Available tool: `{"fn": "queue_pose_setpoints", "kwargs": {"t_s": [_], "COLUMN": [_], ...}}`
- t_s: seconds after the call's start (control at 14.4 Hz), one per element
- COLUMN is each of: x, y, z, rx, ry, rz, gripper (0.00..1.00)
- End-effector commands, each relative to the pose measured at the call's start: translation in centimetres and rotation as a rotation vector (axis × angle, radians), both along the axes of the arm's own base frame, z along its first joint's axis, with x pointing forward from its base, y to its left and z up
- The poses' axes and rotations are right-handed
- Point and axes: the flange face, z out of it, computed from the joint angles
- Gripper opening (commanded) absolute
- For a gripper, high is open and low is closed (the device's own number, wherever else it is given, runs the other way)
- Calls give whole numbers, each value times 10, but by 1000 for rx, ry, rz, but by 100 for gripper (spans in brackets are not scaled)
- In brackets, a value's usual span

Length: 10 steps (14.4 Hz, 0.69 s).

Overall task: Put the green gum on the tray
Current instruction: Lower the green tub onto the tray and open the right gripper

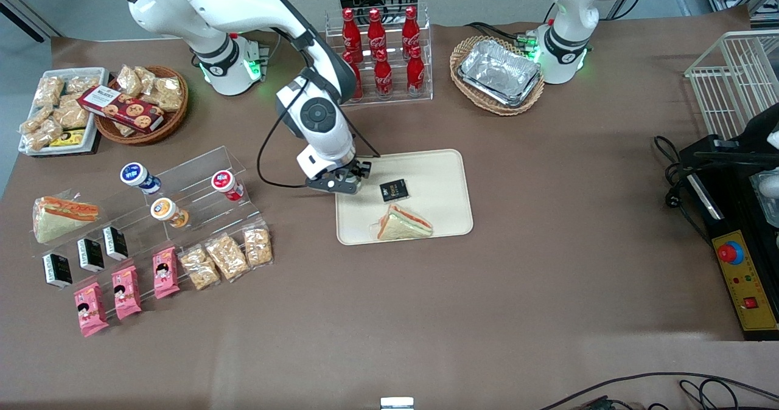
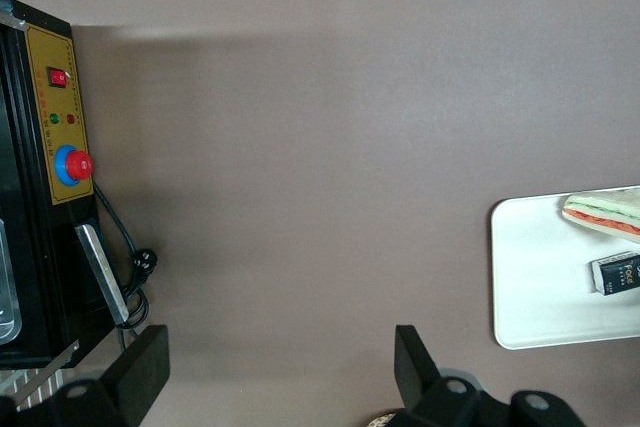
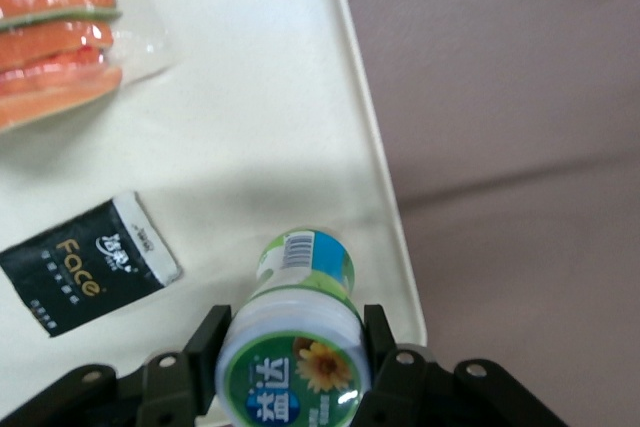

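Observation:
My right gripper [image 3: 295, 337] is shut on the green gum [image 3: 297, 342], a small bottle with a white lid, green rim and green label. It holds the bottle by its lid end, just above the cream tray [image 3: 250, 97] and close to the tray's rim. In the front view the gripper [image 1: 342, 185] hangs over the tray's [image 1: 438, 173] edge at the working arm's end, and the gum is hidden under it. I cannot tell whether the bottle touches the tray. The tray holds a wrapped sandwich [image 1: 403, 224] and a black packet [image 1: 394, 190].
Blue-lidded [image 1: 137, 174], red-lidded [image 1: 226, 183] and orange-lidded [image 1: 165, 210] bottles stand on a clear acrylic stand toward the working arm's end, among snack packs. A cola bottle rack [image 1: 380, 51] and a wicker basket with foil trays [image 1: 499, 72] stand farther from the camera.

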Motion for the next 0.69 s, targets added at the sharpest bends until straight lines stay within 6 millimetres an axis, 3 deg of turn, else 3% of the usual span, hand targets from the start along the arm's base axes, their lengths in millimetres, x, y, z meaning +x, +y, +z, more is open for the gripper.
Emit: {"fn": "queue_pose_setpoints", "kwargs": {"t_s": [0.0,0.14,0.48,0.62], "x": [-5,-5,-2,1], "y": [3,3,2,-2], "z": [-11,-11,-7,13], "rx": [13,13,16,25], "ry": [-12,-13,-16,-22], "rz": [-22,-25,-36,-43], "gripper": [56,100,100,100]}}
